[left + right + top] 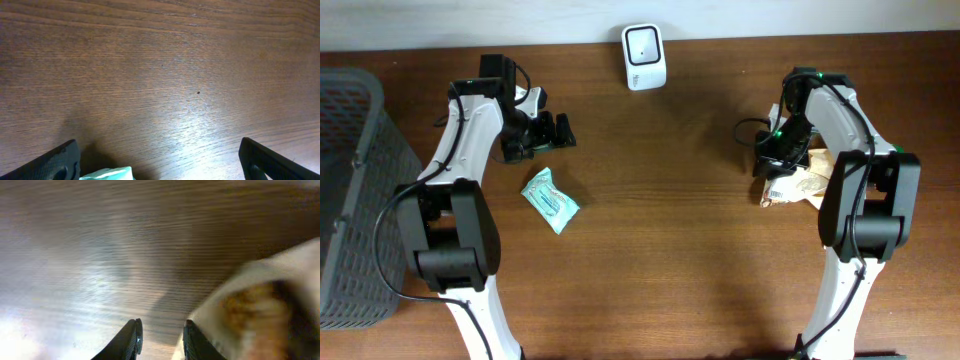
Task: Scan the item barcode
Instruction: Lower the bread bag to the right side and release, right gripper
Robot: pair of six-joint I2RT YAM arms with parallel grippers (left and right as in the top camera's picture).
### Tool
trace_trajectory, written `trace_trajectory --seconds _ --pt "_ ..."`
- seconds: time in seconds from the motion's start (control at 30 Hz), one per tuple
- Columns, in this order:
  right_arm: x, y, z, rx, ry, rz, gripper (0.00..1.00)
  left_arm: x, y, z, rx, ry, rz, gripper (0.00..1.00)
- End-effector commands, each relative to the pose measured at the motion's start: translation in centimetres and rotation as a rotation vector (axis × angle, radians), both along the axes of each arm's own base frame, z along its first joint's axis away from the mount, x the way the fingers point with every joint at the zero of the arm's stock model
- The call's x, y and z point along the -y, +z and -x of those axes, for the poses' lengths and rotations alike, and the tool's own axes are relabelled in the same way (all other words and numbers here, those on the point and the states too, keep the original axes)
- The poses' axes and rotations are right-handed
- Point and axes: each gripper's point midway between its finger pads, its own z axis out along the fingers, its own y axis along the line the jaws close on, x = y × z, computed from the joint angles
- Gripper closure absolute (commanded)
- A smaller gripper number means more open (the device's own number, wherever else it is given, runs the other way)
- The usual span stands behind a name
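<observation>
Moving wide apart beside the crumpled teal plastic packet point(550, 200), left gripper point(558, 130) is holding nothing; right gripper point(161, 339), narrowly gapped, is touching the beige snack bag point(260, 300), presumably for scanning, grip undeterminable.

in view are one wooden worktop point(680, 240), one white barcode scanner point(644, 57), one teal packet point(550, 200), one tan snack bag point(802, 185), one grey mesh basket point(350, 150) and two black-and-white robot arms point(470, 140) point(845, 130), making two packaged items in all.
</observation>
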Motion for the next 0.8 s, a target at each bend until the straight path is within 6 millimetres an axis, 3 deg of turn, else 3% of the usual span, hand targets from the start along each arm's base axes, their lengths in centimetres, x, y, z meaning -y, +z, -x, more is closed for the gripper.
trace_trajectory --seconds 0.0,0.07,0.1,0.17,0.2,0.23,0.3,0.37,0.47,0.53,0.6,0.67,0.77 --pt "-4.4 4.3 -1.4 0.134 0.107 -0.178 0.71 -1.2 2.2 -1.4 0.062 -0.029 -0.049 0.01" --pt "-8.4 6.5 -1.7 0.202 0.187 -0.287 0.67 -2.9 5.2 -2.4 0.103 -0.001 -0.110 0.01" --pt "-11.4 7.2 -1.7 0.228 0.239 -0.345 0.62 -4.0 7.3 -2.9 0.129 0.021 -0.137 0.01" --pt "-16.4 7.9 -1.6 0.274 0.324 -0.445 0.50 -5.6 11.8 -3.7 0.199 0.062 -0.159 0.01" --pt "-19.5 8.2 -1.7 0.309 0.366 -0.487 0.43 -6.3 13.6 -3.8 0.226 0.077 -0.162 0.01" --pt "-21.4 8.3 -1.9 0.332 0.373 -0.496 0.35 -6.9 14.8 -3.7 0.243 0.091 -0.164 0.01" --pt "-25.9 7.9 -2.3 0.389 0.415 -0.527 0.17 -8.2 15.6 -3.3 0.243 0.118 -0.168 0.01" --pt "-30.8 7.2 -1.6 0.453 0.520 -0.567 0.12 -8.7 15.2 -3.1 0.223 0.127 -0.168 0.01" --pt "-38.0 5.7 1.6 0.500 0.677 -0.627 0.12 -8.7 14.8 -3.2 0.214 0.126 -0.167 0.01" --pt "-40.3 4.6 3.0 0.500 0.716 -0.635 0.12 -8.7 14.5 -3.3 0.208 0.125 -0.166 0.01" --pt "-41.4 3.0 3.8 0.478 0.714 -0.620 0.13 -8.7 14.0 -3.2 0.193 0.124 -0.165 0.01" --pt "-41.6 2.0 4.2 0.457 0.716 -0.616 0.19 -8.7 13.8 -3.2 0.188 0.124 -0.165 0.01" --pt "-41.9 0.1 4.7 0.423 0.701 -0.587 0.37 -8.7 13.7 -3.2 0.187 0.124 -0.164 0.01"
